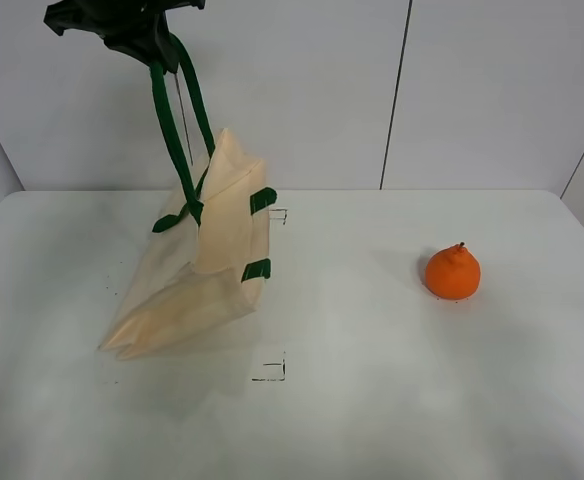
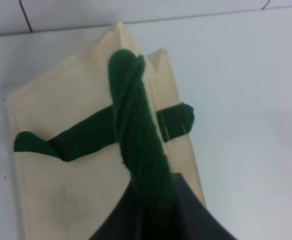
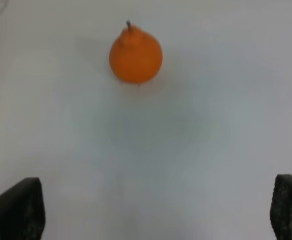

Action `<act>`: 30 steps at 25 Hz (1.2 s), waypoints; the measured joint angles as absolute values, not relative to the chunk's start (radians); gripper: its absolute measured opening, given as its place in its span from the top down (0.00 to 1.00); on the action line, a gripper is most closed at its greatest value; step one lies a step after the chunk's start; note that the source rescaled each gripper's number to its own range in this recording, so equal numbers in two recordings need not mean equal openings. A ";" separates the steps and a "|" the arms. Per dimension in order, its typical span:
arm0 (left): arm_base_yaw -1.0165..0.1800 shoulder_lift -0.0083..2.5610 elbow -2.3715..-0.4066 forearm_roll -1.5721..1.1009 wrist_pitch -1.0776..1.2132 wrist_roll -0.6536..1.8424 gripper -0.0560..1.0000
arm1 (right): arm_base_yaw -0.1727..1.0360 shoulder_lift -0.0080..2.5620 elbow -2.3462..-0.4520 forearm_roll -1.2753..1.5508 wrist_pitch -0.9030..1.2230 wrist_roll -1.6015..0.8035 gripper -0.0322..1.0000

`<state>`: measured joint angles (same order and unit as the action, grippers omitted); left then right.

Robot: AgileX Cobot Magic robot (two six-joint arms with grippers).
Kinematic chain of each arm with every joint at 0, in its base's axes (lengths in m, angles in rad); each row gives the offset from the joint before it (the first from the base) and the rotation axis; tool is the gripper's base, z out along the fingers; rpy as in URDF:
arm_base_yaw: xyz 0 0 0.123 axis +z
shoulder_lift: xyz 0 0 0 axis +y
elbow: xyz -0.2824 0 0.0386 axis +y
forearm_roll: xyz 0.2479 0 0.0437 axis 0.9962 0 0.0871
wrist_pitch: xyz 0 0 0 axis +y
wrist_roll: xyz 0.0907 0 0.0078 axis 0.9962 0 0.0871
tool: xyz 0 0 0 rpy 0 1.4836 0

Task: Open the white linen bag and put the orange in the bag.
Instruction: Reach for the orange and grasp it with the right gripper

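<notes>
Well to the right of the white linen bag (image 1: 207, 270), orange (image 1: 453, 272) upright on the table (image 1: 392, 410), untouched, not yet bagged. Bag itself half hoisted by its strap handles (image 1: 177, 130), lower corner on the table, mouth not clearly spread: opening judged started, unfinished. Above the bag, left gripper (image 1: 157, 55) clamped on the twisted straps, a grip seen in the high view and close from the left wrist. Missing from the high view, right gripper (image 3: 153, 205): own wrist view only, fingers wide apart, orange ahead, no contact.

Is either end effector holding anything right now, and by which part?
The left end effector holds the cream fabric tote bag by its dark green strap handles. The right end effector is open and empty, short of the small round orange fruit.
</notes>
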<state>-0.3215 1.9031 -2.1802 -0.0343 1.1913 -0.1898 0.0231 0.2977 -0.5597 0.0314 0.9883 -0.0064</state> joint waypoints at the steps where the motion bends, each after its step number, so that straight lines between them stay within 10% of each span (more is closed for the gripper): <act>1: -0.322 1.899 -2.180 -0.034 1.191 -0.190 0.94 | 0.023 0.382 -0.581 0.031 0.971 -0.006 0.00; 17: -0.322 1.898 -2.179 -0.034 1.191 -0.187 0.95 | 0.023 1.761 -1.378 0.047 1.074 -0.010 0.00; 30: -0.322 1.898 -2.179 -0.035 1.191 -0.187 0.95 | 0.062 2.102 -1.677 0.061 1.108 -0.014 0.00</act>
